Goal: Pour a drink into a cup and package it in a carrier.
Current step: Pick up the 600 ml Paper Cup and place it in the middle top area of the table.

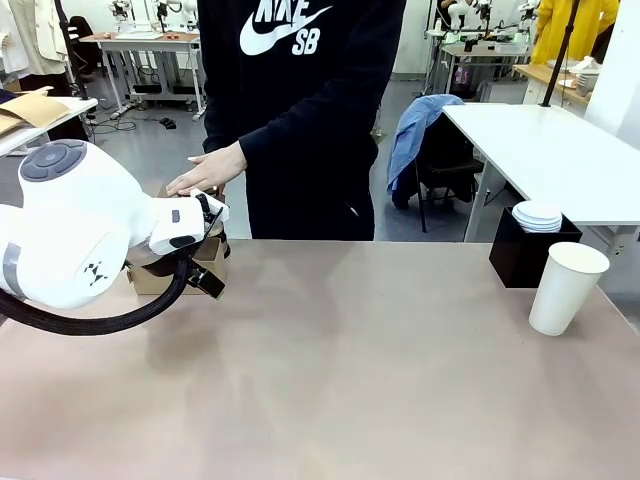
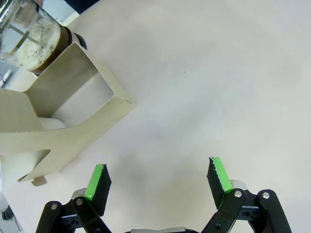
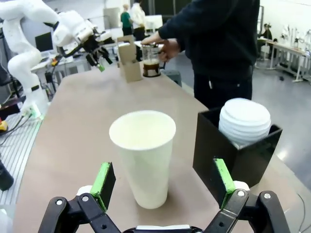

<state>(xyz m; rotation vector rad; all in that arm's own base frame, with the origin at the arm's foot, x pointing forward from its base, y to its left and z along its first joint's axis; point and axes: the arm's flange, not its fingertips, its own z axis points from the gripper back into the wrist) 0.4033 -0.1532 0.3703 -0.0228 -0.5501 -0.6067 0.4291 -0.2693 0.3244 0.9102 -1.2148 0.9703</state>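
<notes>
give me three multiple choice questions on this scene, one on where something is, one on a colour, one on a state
1. Where does the paper cup stand?
A) on the floor
B) on the table's right side, beside the black box
C) at its far left corner

2. What colour are the lids stacked in the black box?
A) white
B) red
C) blue

3. How is the left gripper?
A) shut on the paper cup
B) shut, holding nothing
C) open, holding nothing

Answers:
1 B, the front view shows the paper cup upright on the table next to the black box.
2 A, the stack shows white above the box's rim.
3 C, the left wrist view shows its green pads wide apart over bare table, with nothing between them.
</notes>
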